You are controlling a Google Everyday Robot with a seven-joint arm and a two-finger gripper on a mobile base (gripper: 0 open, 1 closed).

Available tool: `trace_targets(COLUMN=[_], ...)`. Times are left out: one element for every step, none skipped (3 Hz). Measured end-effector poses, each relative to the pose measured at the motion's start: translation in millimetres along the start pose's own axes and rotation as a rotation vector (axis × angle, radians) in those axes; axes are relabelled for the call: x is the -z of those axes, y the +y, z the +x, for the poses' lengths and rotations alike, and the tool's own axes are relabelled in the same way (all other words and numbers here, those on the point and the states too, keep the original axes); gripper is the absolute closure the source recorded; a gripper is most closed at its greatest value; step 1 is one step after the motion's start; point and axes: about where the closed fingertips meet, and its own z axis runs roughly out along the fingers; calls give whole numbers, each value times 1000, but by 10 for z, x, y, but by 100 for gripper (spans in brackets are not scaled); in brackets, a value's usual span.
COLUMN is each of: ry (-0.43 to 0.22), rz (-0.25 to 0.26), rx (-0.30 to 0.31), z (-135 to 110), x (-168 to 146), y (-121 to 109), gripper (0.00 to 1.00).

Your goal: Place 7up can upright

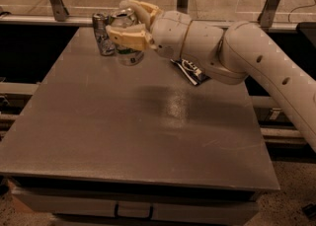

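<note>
The 7up can (129, 47) is silver-white with green markings and is held upright over the far left of the grey table (138, 131). My gripper (124, 22) is around its upper part, one cream finger (123, 36) in front and the other behind, shut on the can. The can's base seems some way above the tabletop. The white arm reaches in from the right.
A slimmer, dented silver-blue can (102, 34) stands just left of the 7up can, almost touching. A dark snack bag (190, 69) lies flat under the arm, right of the cans. A rail with posts runs behind the table's far edge.
</note>
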Motion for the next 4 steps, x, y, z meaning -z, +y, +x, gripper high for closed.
trace_targets(ry=[-7,-17,-19,-8], rz=[-48,-85,-106,-122], rx=[27,33,10,-8], z=[189,405,597,750], x=[87,173,217,290], y=[119,219,305,371], gripper=[100,100,82,58])
